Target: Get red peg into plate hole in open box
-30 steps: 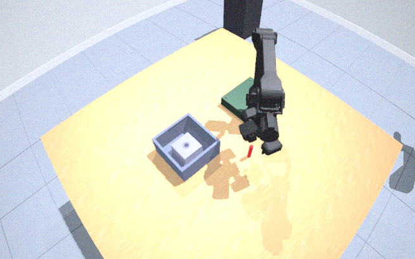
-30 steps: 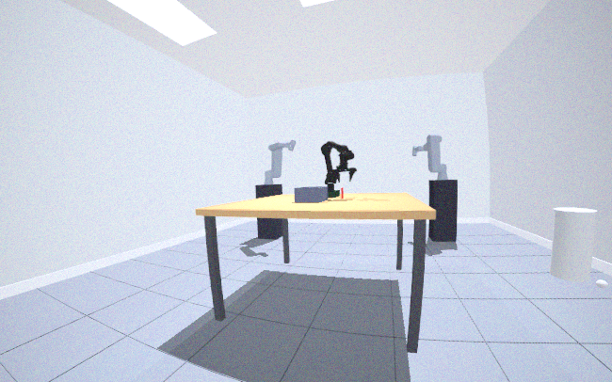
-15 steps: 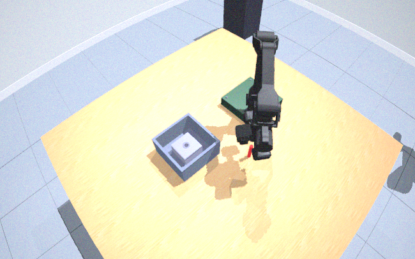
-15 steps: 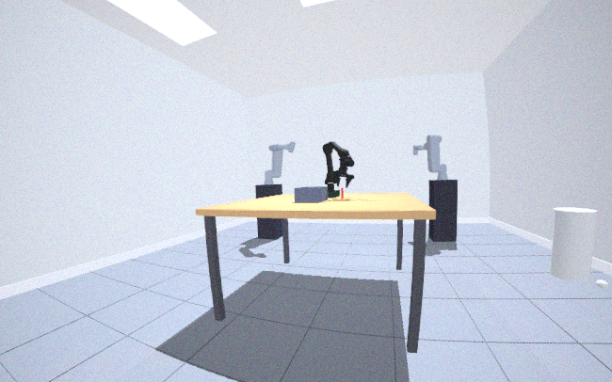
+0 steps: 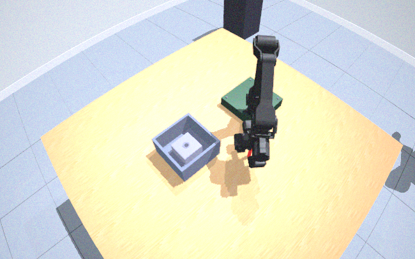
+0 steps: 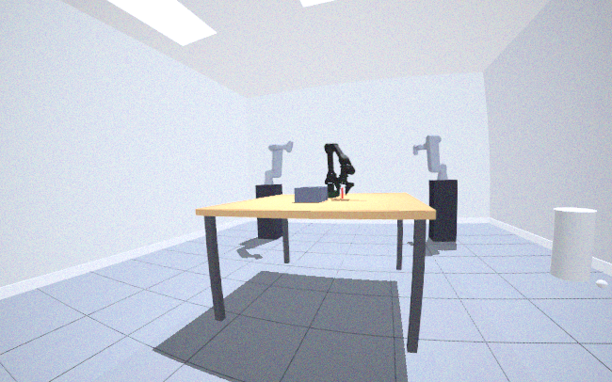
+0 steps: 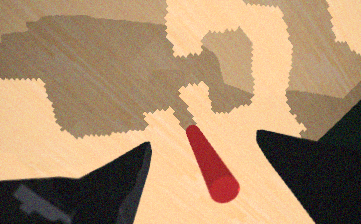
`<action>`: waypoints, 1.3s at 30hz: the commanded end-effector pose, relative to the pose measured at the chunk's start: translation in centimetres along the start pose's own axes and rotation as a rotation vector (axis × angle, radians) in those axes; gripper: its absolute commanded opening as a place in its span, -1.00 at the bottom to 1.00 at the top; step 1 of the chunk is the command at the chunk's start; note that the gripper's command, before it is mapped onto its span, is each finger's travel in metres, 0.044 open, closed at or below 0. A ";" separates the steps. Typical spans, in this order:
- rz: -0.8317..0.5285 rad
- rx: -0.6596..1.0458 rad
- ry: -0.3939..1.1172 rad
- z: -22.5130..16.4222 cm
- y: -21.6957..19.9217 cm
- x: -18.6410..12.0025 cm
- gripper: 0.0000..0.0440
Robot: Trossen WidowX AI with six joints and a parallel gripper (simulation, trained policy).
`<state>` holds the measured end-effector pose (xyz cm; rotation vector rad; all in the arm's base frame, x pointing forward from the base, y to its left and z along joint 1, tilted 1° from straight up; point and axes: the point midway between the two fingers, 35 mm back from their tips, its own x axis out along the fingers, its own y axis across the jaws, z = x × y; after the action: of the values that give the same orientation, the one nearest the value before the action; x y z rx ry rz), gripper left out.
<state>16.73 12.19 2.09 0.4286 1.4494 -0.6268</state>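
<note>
The red peg stands upright on the table, partly hidden by the gripper in the top view. My gripper is open, pointing down over the peg. In the wrist view one black finger is on each side of the peg, with table showing between the peg and both fingers. The open blue-grey box stands to the left of the gripper in the top view. Inside it is the pale plate, a raised block with a round, empty hole in its top.
The green base block lies behind the gripper, under the arm, with its edge at the right of the wrist view. The box's raised walls stand between the peg and the plate. The wooden table carries these things.
</note>
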 end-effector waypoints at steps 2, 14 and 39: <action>-0.033 0.008 -0.001 -0.1 -0.5 1.6 0.40; -0.124 0.015 0.009 -0.1 -1.3 3.0 -0.99; -0.051 0.103 -0.195 7.3 -0.8 -7.6 -1.00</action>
<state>21.09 8.61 9.22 0.3812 1.2793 -0.7527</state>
